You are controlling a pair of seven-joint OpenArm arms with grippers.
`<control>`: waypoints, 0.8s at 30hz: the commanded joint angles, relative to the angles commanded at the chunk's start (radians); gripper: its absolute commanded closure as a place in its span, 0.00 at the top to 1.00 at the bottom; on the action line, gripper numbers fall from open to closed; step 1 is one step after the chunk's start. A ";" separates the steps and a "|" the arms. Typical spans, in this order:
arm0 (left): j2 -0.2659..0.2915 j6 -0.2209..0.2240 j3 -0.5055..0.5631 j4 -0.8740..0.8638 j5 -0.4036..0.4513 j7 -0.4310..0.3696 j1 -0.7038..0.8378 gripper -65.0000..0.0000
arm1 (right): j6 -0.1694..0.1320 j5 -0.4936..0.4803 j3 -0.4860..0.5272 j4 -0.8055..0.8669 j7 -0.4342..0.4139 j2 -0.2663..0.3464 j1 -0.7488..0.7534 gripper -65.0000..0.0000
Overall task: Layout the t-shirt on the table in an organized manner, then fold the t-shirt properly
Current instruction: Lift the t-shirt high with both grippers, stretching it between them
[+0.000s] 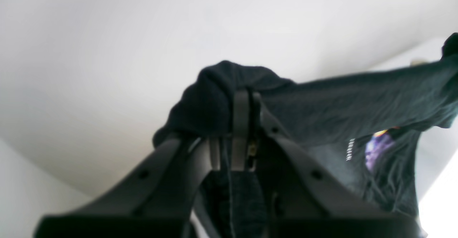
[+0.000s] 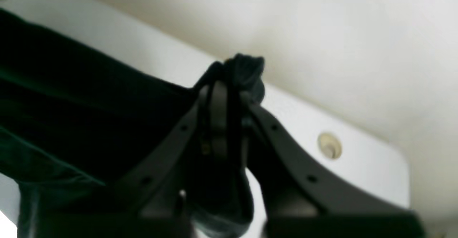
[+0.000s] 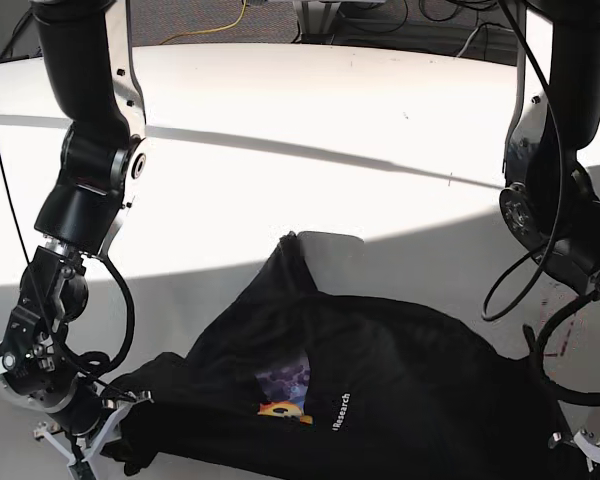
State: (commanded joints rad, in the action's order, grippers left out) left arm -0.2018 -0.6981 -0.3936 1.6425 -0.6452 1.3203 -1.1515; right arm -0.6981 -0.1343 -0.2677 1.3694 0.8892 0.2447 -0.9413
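Left gripper (image 1: 247,98): jaws together, clamped on a bunched fold of the t-shirt (image 3: 380,390).
Right gripper (image 2: 223,87): jaws together, pinching another fold.
T-shirt position: stretched between both grippers, draped onto the table (image 3: 280,200); purple patch (image 3: 285,385) showing.

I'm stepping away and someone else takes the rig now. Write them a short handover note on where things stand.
Left claw: shut on a bunched corner of the t-shirt.
Right claw: shut on another bunched corner of it.
The shirt hangs stretched between the two claws at the near edge of the table, its far part draped on the surface, rumpled, with the purple patch showing.
Done: both corners gripped.
Left: spread it flat, then fold.
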 joint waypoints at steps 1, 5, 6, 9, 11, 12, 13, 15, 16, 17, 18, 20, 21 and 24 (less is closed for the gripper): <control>-0.002 0.000 0.002 -0.015 0.000 -0.005 -0.028 0.01 | 0.000 0.000 0.008 0.000 0.014 0.009 -0.023 0.00; -0.005 0.000 0.003 -0.078 -0.002 -0.011 -0.094 0.01 | 0.000 -0.006 0.020 0.005 0.087 0.041 -0.109 0.00; -0.005 0.000 0.003 -0.084 -0.002 -0.011 -0.095 0.01 | 0.000 -0.006 0.017 0.006 0.101 0.041 -0.117 0.00; -0.005 0.000 0.003 -0.081 -0.003 -0.008 -0.087 0.01 | 0.000 -0.006 0.017 0.029 0.144 0.048 -0.118 0.00; -0.006 0.000 0.002 -0.078 -0.003 0.000 -0.049 0.01 | 0.000 -0.006 0.017 0.078 0.167 0.049 -0.089 0.00; -0.008 0.000 0.002 -0.075 -0.003 0.003 -0.037 0.01 | 0.000 -0.006 0.017 0.094 0.173 0.049 -0.075 0.00; -0.017 0.000 0.000 -0.074 -0.005 0.009 -0.003 0.01 | 0.000 -0.006 0.017 0.132 0.192 0.058 -0.037 0.00; -0.028 0.000 -0.002 -0.063 -0.006 0.018 0.035 0.01 | 0.000 -0.006 0.017 0.180 0.215 0.064 0.008 0.00; -0.031 0.000 -0.002 -0.051 -0.014 0.021 0.064 0.01 | 0.000 -0.006 0.017 0.215 0.230 0.068 0.041 0.00; -0.034 0.000 -0.003 -0.038 -0.021 0.025 0.089 0.01 | 0.000 -0.006 0.015 0.241 0.242 0.068 0.071 0.00; -0.037 0.000 -0.005 -0.023 -0.035 0.029 0.133 0.01 | 0.000 -0.006 0.015 0.272 0.258 0.069 0.109 0.00; -0.051 0.000 -0.015 0.003 -0.064 0.037 0.219 0.01 | 0.000 -0.006 0.014 0.327 0.278 0.071 0.204 0.00; -0.054 0.000 -0.023 0.017 -0.080 0.041 0.267 0.01 | 0.000 -0.006 0.009 0.353 0.279 0.069 0.250 0.00; -0.054 0.000 -0.049 0.055 -0.109 0.060 0.408 0.01 | 0.000 -0.006 -0.012 0.413 0.282 0.060 0.387 0.00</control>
State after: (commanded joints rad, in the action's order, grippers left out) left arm -0.2555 -0.6981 -0.4427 1.6978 -0.7541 1.3802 -0.7434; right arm -0.6981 -0.1404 -0.2800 1.7822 1.1715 0.3046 -0.5547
